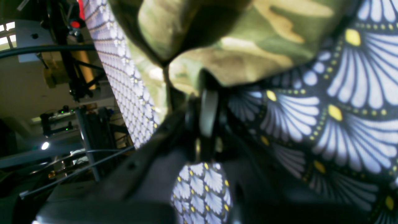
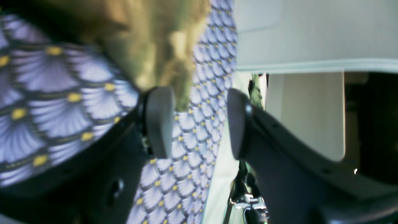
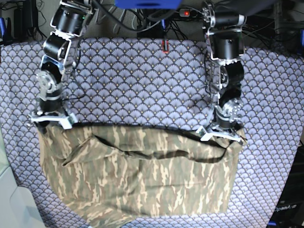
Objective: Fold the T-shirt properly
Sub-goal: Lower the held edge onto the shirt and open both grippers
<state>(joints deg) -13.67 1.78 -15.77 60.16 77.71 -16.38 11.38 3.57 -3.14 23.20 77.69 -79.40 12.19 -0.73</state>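
The T-shirt (image 3: 137, 178) is spread across the near part of the bench, on the fan-patterned tablecloth (image 3: 142, 80). Its far right corner is pinched by the closed fingers of the left gripper (image 3: 222, 134). The right gripper (image 2: 199, 123) is held at the far left corner, fingers wide apart, gripping nothing.

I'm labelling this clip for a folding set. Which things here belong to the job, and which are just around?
Job:
T-shirt
left gripper, shut on the shirt's edge
right gripper, open

Just around:
tablecloth
cables behind the table
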